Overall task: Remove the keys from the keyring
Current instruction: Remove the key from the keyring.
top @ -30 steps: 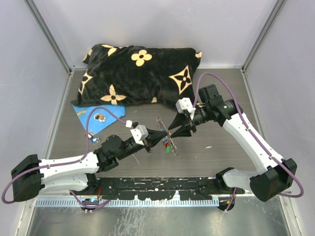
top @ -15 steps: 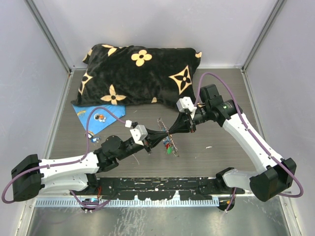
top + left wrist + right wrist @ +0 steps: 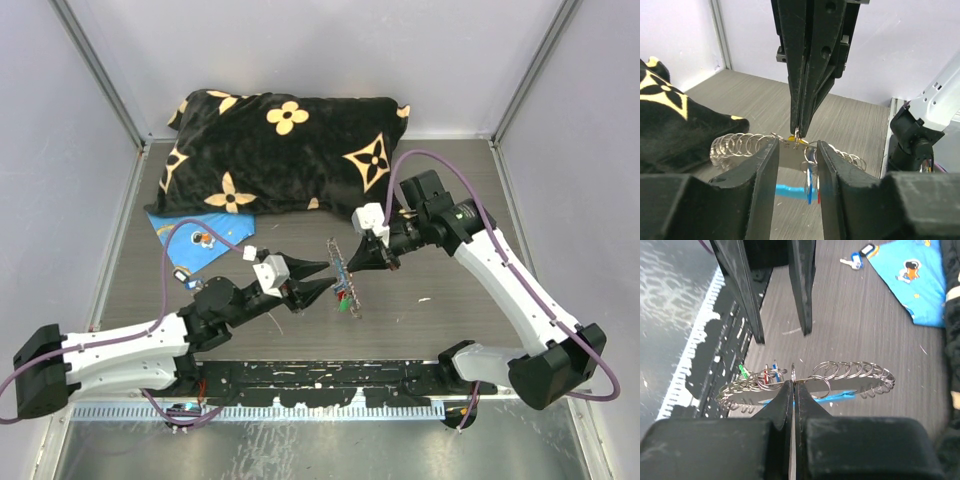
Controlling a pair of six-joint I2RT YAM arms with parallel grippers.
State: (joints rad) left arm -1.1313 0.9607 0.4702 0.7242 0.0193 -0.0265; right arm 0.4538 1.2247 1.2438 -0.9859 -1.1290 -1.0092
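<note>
The keyring (image 3: 341, 262), a grey loop of linked metal rings with one light-blue section (image 3: 840, 397), hangs above the table between the two arms. My right gripper (image 3: 351, 266) is shut on one ring at the loop's upper edge (image 3: 793, 373) and holds it up. The keys (image 3: 761, 376), with tiny red, blue and green heads, hang bunched at one end (image 3: 343, 298). My left gripper (image 3: 329, 276) stands open just short of the keyring. In the left wrist view its fingers (image 3: 767, 165) flank the loop and the blue and red keys (image 3: 811, 184) without touching.
A black pillow (image 3: 285, 150) with gold flowers lies along the back. A blue printed cloth (image 3: 200, 240) lies in front of it at the left. One loose key with a blue tag (image 3: 856, 259) lies by the cloth's corner. Grey walls close off three sides.
The right gripper has shut on a ring of the keyring. The left gripper has opened, let go and drawn back slightly to the left.
</note>
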